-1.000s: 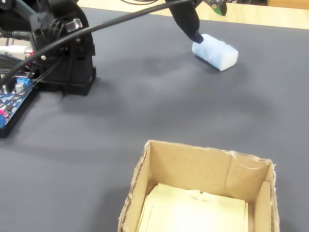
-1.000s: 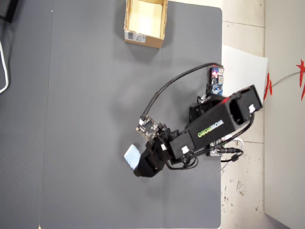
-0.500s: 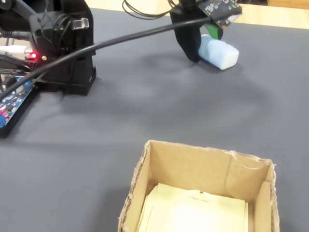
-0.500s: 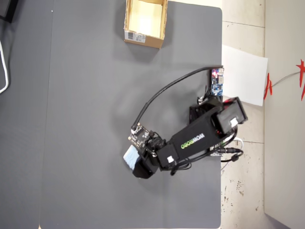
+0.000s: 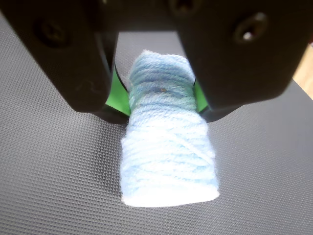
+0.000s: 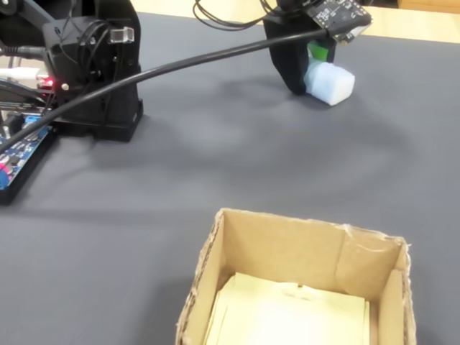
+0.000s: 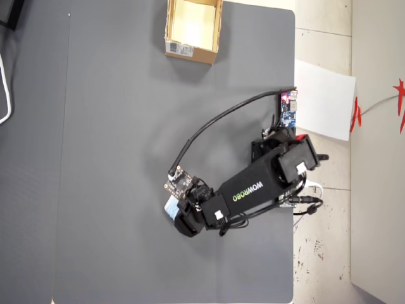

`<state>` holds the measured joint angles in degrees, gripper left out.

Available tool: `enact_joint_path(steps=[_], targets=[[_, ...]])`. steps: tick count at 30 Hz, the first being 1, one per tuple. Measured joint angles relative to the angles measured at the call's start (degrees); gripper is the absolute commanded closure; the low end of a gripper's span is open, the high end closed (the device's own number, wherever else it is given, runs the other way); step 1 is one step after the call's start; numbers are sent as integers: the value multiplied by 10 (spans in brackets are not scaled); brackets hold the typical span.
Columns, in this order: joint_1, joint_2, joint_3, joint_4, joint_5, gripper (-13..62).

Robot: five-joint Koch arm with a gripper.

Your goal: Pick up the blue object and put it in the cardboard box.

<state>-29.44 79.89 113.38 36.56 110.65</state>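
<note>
dark grey mat [image 7: 126,158]: bare, textured. cardboard box [image 6: 302,287]: open, pale yellowish inside, well apart from the jaws. gripper [image 5: 161,100]: jaws pressed on both sides of blue object [image 5: 166,156]. step: grasp made; next calls for lift, then carry to box. pale blue yarn-wound block, soft, resting on mat between jaws.

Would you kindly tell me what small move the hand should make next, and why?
Probably close fully, then lift. In the wrist view the hand straddles the pale blue soft oblong block, green pads at its sides, and the block rests on the dark grey mat.
</note>
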Motion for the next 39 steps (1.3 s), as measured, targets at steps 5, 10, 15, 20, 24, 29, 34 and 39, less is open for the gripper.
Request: enact_joint_path(steps=[5,10,15,20,24,29,34,39], targets=[[4,13,2,-10,-35,379],[13,53,40,-93,-91,404],[24,102,82,-139,-129,404],[47,170,132,-186,-160,404],[74,234,176,-198,-185,404],[121,337,263,-227,-194,404],[174,410,326,-268,-195,404],[241,468,382,-308,-203,404]])
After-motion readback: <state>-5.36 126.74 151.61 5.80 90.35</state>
